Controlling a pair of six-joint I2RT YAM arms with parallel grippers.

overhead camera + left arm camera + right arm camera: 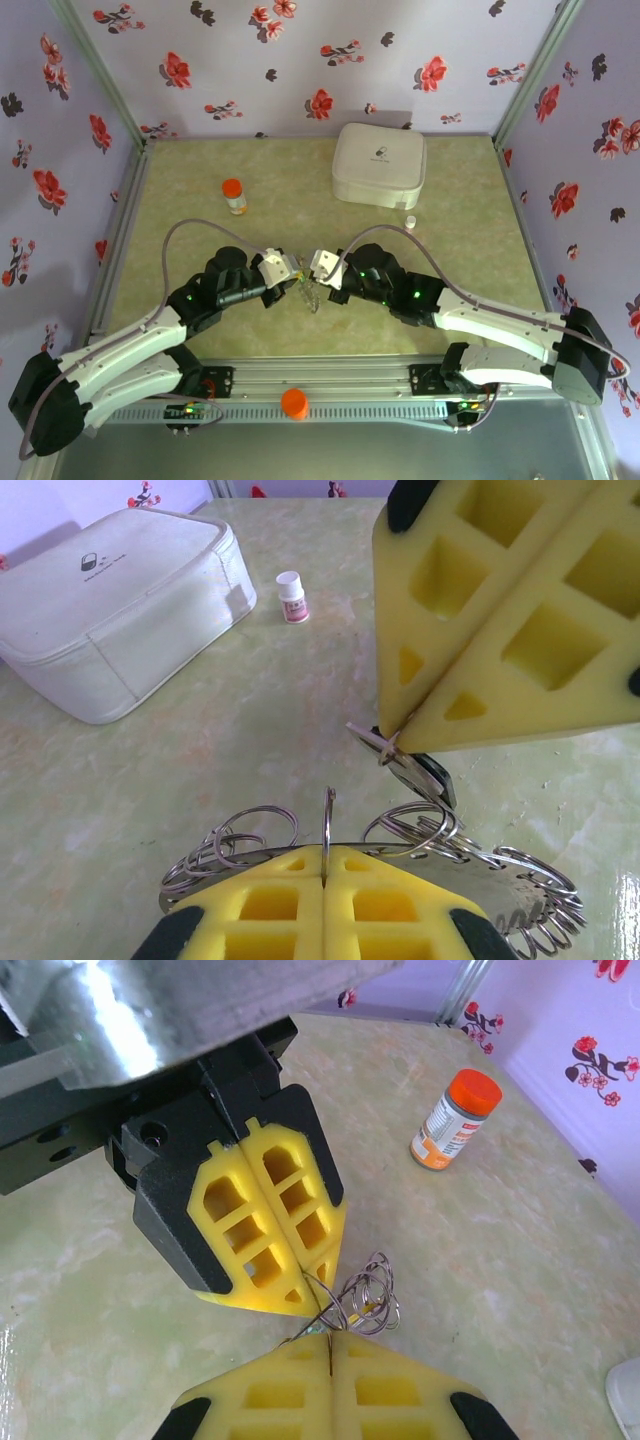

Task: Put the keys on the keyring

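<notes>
The keyring (520,882) is a wide flat silver ring strung with several small wire loops (255,830), held up in the air between both grippers. My left gripper (325,858) is shut on one thin loop (327,815) that stands upright out of its yellow fingertips. Facing it, my right gripper (392,738) is shut on a small metal key (432,776) whose dark head hangs below the tips. From the right wrist, my right gripper (330,1340) meets my left gripper (318,1298) over the tangle of loops (368,1295), where a yellow key head (365,1309) shows. From above, both grippers (290,270) (320,268) meet mid-table.
A white rounded box (380,165) stands at the back right, with a tiny white bottle (409,221) in front of it. An orange-capped bottle (234,195) stands at the back left. An orange cap (294,402) sits on the front rail.
</notes>
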